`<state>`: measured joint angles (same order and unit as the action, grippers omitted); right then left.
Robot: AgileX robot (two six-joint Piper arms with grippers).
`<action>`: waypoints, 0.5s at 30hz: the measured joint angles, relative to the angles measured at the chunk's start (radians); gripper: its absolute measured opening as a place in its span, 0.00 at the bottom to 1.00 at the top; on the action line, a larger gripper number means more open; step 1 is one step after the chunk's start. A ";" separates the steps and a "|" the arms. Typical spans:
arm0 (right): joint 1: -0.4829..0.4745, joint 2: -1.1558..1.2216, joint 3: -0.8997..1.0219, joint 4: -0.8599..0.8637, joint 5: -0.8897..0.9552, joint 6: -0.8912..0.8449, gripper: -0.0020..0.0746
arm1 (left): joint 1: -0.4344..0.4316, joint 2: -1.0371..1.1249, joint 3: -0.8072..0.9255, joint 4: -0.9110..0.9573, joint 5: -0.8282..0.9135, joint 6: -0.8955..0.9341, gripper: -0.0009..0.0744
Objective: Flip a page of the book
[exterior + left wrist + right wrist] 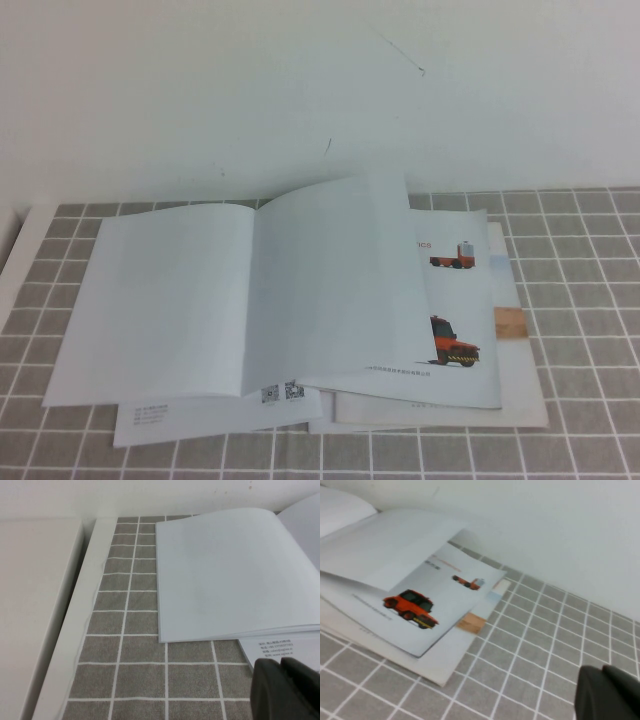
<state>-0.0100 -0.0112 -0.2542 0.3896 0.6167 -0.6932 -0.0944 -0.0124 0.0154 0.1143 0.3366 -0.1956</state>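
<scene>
The book (170, 300) lies open on the grey tiled mat, both facing pages plain white. Its right-hand page (330, 280) arches up from the spine with its blank face showing, its outer edge over the brochure. The book also shows in the left wrist view (225, 575) and in the right wrist view (385, 545). My left gripper (281, 666) is shut and empty, raised in front of the papers. My right gripper (602, 670) is shut and empty above the mat, right of the papers. Neither gripper shows in the high view.
A brochure with orange-red trucks (455, 300) lies under the book's right side, on a larger white sheet (520, 390). A white sheet with QR codes (220, 408) sticks out under the near edge. A white ledge (75, 630) borders the mat (580, 300) on the left; a wall stands behind.
</scene>
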 joint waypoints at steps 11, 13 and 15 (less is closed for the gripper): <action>-0.034 -0.002 0.216 -0.011 -0.167 0.104 0.02 | 0.000 0.000 0.000 0.000 0.000 -0.007 0.01; -0.034 -0.002 0.241 -0.045 -0.171 0.181 0.02 | 0.000 0.000 0.000 0.000 0.000 -0.007 0.01; -0.034 -0.002 0.254 -0.108 -0.173 0.277 0.02 | 0.000 0.000 0.000 0.000 0.000 -0.007 0.01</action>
<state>-0.0436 -0.0129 -0.0006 0.2819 0.4437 -0.4167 -0.0944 -0.0124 0.0154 0.1143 0.3366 -0.2028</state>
